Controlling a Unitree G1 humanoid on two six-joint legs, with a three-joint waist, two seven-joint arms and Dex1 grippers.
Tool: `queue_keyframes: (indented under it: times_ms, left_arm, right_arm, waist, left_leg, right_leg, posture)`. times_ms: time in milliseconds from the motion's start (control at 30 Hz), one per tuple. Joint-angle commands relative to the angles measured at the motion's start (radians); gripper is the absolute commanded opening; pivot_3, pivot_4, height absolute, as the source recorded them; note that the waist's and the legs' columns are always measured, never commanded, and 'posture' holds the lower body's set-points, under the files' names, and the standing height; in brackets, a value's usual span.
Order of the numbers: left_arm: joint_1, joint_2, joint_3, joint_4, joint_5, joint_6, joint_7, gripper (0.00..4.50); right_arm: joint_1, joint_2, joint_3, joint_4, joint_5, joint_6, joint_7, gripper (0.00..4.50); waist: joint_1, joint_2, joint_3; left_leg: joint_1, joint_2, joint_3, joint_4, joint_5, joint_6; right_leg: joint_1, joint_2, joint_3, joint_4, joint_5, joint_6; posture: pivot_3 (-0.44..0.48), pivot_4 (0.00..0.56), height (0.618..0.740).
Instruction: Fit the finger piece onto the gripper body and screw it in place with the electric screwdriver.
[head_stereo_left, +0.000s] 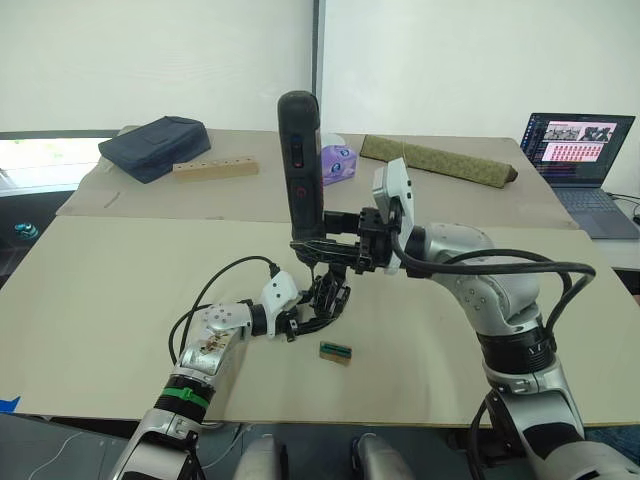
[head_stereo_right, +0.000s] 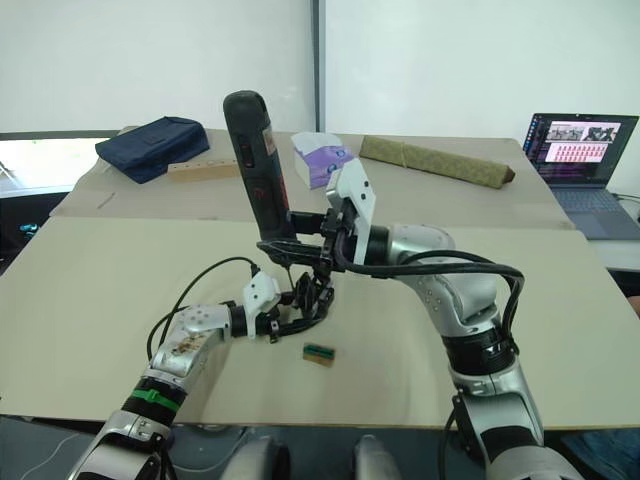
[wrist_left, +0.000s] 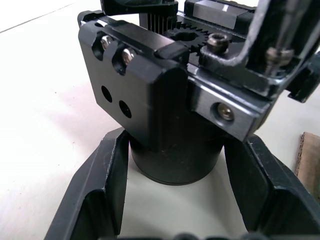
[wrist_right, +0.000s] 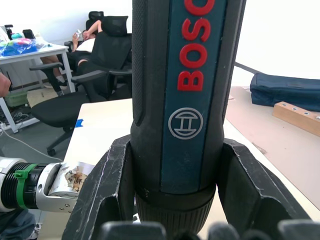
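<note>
Nearest on the pale matte tabletop (head_stereo_left: 120, 300) lies a small green-and-brown rectangular block (head_stereo_left: 335, 351), flat and apart from everything else. Just beyond it the left gripper (head_stereo_left: 318, 312) reaches in low from the robot's left, its black ribbed jaws pressed against the two sides of the gripper body's (wrist_left: 172, 115) smooth round base. In the left wrist view that body is a blocky matte-black mechanism with angular machined faces, silver screw heads, two small bare holes on one face, a toothed rack along its top and a brushed metal bar across one side. It stands on its base on the tabletop.

Directly above it the right gripper (head_stereo_left: 318, 245), coming in from the robot's right, pinches the electric screwdriver (head_stereo_left: 300, 165) near its lower end. The tool is a dark, thick cylinder with a rounded top, red lettering and a bluish panel down its side and a ribbed collar at the bottom. Its long axis is nearly upright, leaning slightly, with the rounded end up and the working end pointing down at the gripper body; the bit itself I cannot make out.

Farther back on a second tabletop (head_stereo_left: 470, 200) are a wooden strip with holes (head_stereo_left: 216, 168), a dark blue soft case (head_stereo_left: 155, 145), a purple tissue pack (head_stereo_left: 337, 160) and a long olive padded roll (head_stereo_left: 440, 160). An open laptop (head_stereo_left: 580, 160) sits at the far right.
</note>
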Motion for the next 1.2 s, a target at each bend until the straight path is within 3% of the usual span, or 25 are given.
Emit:
queue_keyframes:
  times_ms: [33,1200]
  left_arm:
    - [0.03,0.001,-0.039,0.074,0.032,0.026,0.002,2.29]
    - [0.045,0.014,-0.032,0.039,0.024,0.041,0.008,2.29]
  right_arm:
    - [0.001,-0.005,-0.015,-0.011,-0.009,-0.027,0.005,1.9]
    - [0.145,0.036,0.113,0.022,-0.104,-0.113,-0.002,1.9]
  waist:
    - [0.0,0.0,0.0]
    - [-0.006,0.002,-0.015]
  left_leg:
    - [0.0,0.0,0.0,0.0,0.0,0.0]
    - [0.005,0.001,0.001,-0.006,0.0,0.0]
  right_leg:
    - [0.0,0.0,0.0,0.0,0.0,0.0]
    - [0.002,0.0,0.0,-0.002,-0.001,-0.001]
  posture:
    - [0.0,0.15,0.74]
    - [0.0,0.15,0.74]
